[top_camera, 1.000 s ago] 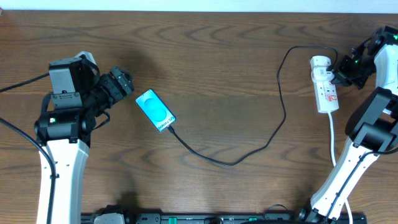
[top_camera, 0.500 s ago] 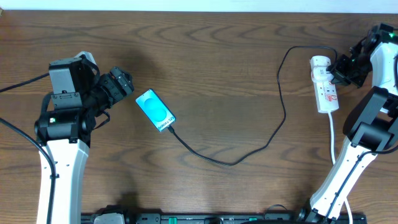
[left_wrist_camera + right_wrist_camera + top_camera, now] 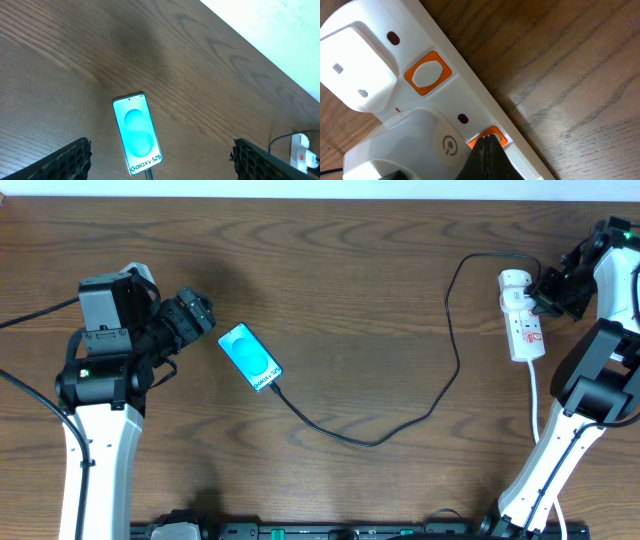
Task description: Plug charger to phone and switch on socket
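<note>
Phone (image 3: 250, 357): left of centre in the overhead frame, flat on the wooden table (image 3: 350, 300), turquoise screen up. Charger (image 3: 375, 443): tip at the phone's lower-right end, cable looping right and up to the socket (image 3: 522, 320), upper right. Right gripper (image 3: 487, 149): 2 fingers pressed together, tips on an orange switch (image 3: 497, 134). Left gripper (image 3: 207, 317): spread wide, just left of the phone, holding nothing.

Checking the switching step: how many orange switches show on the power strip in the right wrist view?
2. One switch lies uncovered beside the upper white plug; the other switch is lower, partly behind the shut right gripper. More may lie out of frame.
</note>
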Tool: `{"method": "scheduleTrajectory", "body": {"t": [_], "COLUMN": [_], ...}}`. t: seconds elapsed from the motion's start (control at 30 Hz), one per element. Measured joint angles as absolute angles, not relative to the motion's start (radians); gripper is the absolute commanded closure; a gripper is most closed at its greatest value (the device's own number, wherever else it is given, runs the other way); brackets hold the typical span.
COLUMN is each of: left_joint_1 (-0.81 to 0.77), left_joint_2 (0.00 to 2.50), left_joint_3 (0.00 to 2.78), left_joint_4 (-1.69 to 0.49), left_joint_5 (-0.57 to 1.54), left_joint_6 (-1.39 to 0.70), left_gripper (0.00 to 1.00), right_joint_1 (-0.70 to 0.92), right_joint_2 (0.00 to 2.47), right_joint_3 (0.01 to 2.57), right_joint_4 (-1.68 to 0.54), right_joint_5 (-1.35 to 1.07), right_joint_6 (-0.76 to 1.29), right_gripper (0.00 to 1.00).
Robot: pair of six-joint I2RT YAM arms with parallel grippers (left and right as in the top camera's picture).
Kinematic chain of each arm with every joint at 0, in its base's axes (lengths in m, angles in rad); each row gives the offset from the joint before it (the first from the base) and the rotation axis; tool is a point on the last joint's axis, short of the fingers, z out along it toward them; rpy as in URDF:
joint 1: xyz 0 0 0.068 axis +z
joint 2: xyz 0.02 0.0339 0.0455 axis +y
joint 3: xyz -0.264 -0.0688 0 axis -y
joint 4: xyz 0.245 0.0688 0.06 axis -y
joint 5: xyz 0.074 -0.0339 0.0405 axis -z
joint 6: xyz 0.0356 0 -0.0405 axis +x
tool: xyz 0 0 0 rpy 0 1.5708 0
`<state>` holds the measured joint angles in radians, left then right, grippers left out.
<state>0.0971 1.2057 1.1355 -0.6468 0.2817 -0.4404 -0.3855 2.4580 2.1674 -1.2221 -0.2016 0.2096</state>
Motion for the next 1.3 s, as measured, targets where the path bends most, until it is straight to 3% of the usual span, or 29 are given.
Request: {"method": "scheduleTrajectory", "body": {"t": [1.3], "left_joint_1": [0.097], "left_joint_2": [1.206], "left_joint_3": [1.135], "left_joint_4": [-0.647], "left_joint_5": [0.282], "left_joint_6": [-0.44], "left_gripper": [0.09], "right_joint_1": [-0.395], "right_joint_2": [2.458], "right_joint_3": [2.167], "right_joint_4": [-1.187], "right_joint_5": [-0.224], "right_joint_6": [0.219], "right_gripper": [0.99]}}
